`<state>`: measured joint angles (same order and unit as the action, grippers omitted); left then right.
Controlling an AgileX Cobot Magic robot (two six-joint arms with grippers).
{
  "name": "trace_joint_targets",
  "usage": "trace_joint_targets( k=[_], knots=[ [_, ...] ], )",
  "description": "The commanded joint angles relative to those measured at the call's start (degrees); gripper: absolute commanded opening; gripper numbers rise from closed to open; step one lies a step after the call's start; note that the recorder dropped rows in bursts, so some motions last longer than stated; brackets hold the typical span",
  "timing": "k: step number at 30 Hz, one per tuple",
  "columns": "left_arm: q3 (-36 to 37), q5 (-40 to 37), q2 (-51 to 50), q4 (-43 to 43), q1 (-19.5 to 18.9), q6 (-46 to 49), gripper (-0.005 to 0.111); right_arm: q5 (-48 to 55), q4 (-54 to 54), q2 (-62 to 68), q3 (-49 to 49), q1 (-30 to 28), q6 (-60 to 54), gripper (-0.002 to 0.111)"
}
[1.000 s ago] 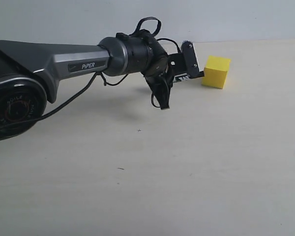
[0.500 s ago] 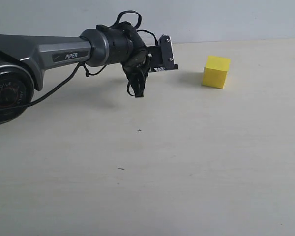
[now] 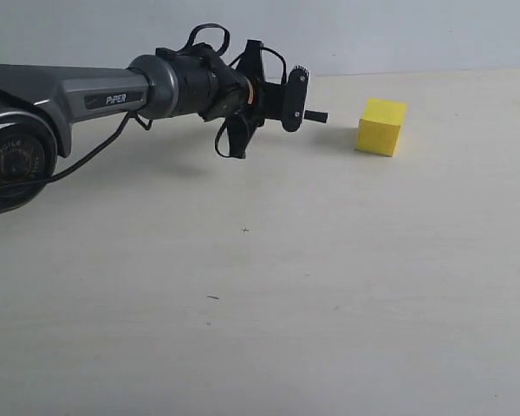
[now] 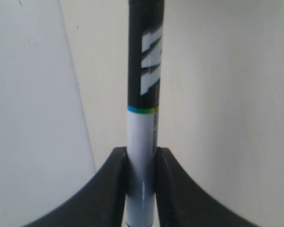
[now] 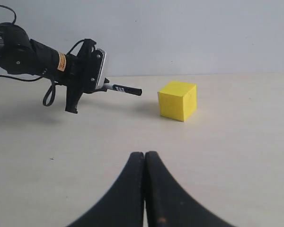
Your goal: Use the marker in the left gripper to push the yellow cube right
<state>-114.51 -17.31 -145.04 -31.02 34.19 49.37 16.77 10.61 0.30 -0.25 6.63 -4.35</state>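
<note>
- The yellow cube [image 3: 381, 126] sits flat on the table, toward the far right in the exterior view. It is plain bright yellow with matte faces and sharp edges.
- The marker [image 4: 143, 94] is clamped in my left gripper [image 3: 288, 97]. The jaws pinch the white barrel, and the black half with white lettering sticks out ahead. A thin coloured band marks the join.
- I see the marker held off the table, near level, with its black end aimed at the cube's left side.
- Marker tip and cube are apart, with a clear gap between them.
- My left gripper is black, on a dark grey arm marked "PiPER" with looping black cables, and it hangs left of the cube.
</note>
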Motion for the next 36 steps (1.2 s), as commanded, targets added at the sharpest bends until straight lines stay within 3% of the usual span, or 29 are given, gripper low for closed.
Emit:
trace_joint_targets(
  k=[1,12,18,20,25,31,36],
  knots=[
    [-0.13,5.76,-1.21,2.02,-0.77,8.66,0.000,-0.39,-0.06,-0.30,0.25,0.07,-0.08,0.000],
    [-0.24,19.30,-3.61,1.69,-2.95,10.77,0.000,-0.39,-0.06,-0.30,0.25,0.07,-0.08,0.000],
    [-0.24,19.89,-3.61,1.04,-2.95,8.69,0.000,-0.39,-0.06,-0.30,0.25,0.07,-0.08,0.000],
    [-0.24,16.63,-2.68,1.64,-3.76,3.98,0.000,-0.39,-0.06,-0.30,0.25,0.07,-0.08,0.000],
    [-0.11,-2.44,0.31,1.64,-2.60,2.08,0.000,-0.39,-0.06,-0.30,0.25,0.07,-0.08,0.000],
    [-0.11,-12.29,1.73,0.94,1.46,-6.97,0.000,-0.39,-0.06,-0.30,0.25,0.07,-0.08,0.000],
    [-0.11,-12.58,2.09,-8.60,4.20,-13.23,0.000,-0.39,-0.06,-0.30,0.25,0.07,-0.08,0.000]
  ],
)
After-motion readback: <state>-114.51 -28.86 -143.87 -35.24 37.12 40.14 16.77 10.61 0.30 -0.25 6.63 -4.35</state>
